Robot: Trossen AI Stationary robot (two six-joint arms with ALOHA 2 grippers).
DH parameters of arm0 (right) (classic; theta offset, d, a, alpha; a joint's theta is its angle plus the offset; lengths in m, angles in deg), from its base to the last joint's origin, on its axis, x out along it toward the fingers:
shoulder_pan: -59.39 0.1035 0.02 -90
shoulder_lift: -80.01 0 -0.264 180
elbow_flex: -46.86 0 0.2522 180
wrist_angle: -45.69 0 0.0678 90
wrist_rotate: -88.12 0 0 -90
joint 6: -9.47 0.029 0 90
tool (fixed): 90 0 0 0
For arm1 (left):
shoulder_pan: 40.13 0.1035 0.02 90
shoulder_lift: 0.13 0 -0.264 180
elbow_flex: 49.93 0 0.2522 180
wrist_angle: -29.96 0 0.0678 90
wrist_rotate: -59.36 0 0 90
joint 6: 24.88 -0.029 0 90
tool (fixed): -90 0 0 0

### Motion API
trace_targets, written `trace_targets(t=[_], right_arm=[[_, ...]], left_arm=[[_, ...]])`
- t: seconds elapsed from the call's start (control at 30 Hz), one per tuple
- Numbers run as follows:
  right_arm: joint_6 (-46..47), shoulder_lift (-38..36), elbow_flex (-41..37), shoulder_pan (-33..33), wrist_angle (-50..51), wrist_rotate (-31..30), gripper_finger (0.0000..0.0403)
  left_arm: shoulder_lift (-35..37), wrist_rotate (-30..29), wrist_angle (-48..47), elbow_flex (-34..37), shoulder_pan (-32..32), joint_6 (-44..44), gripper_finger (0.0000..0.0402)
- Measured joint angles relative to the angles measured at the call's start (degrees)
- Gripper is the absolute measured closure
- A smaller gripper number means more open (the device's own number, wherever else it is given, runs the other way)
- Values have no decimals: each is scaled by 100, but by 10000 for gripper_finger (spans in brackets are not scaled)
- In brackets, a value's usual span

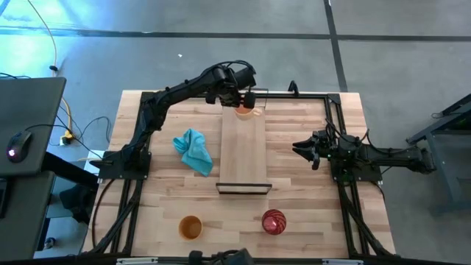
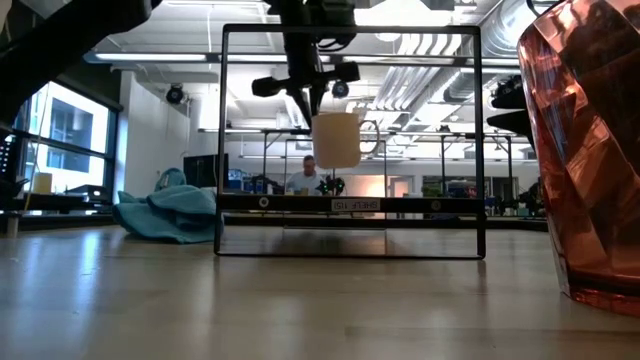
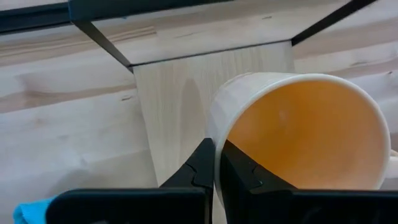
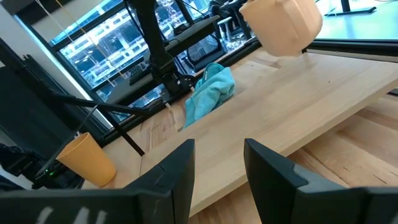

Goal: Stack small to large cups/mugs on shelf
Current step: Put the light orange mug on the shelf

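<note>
Left arm: reaches from its base at the table's left side diagonally toward the far middle, ending above the far end of the shelf (image 1: 243, 147).

Left gripper (image 1: 243, 104): points down over the shelf's far end. Its fingers (image 3: 205, 169) are pressed together on the rim wall of the pale orange mug (image 1: 245, 111), one finger inside and one outside. The low view shows the mug hanging clear above the shelf, not touching it, roughly upright. The left wrist view looks into the mug's orange interior, with the light board directly beneath.

Right arm: lies folded at the table's right side, well apart from the shelf.

Right gripper (image 1: 304, 149): points toward the shelf from the right, level with its middle. The fingers (image 4: 181, 168) stand apart with nothing between them.

Shelf: long light-wood board running near to far along the table's centre, dark lip at its near end. No cup rests on it.

Dark red patterned cup (image 1: 273, 221): stands on the table (image 1: 309, 206) near the front edge, right of centre, beyond the shelf's near end.

Amber-brown cup (image 1: 190, 227): stands on the table near the front edge, left of centre, well apart from the red cup.

Teal cloth (image 1: 193, 151): crumpled on the table just left of the shelf.

A person shows far off in the room behind, in the low view.
</note>
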Motion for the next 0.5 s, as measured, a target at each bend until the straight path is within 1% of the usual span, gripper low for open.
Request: trace_targets(t=[0.5], right_arm=[[-25, -1, 0, 0, 2, -1, 272]], left_arm=[[-38, 8, -39, 2, 26, 263, 401]])
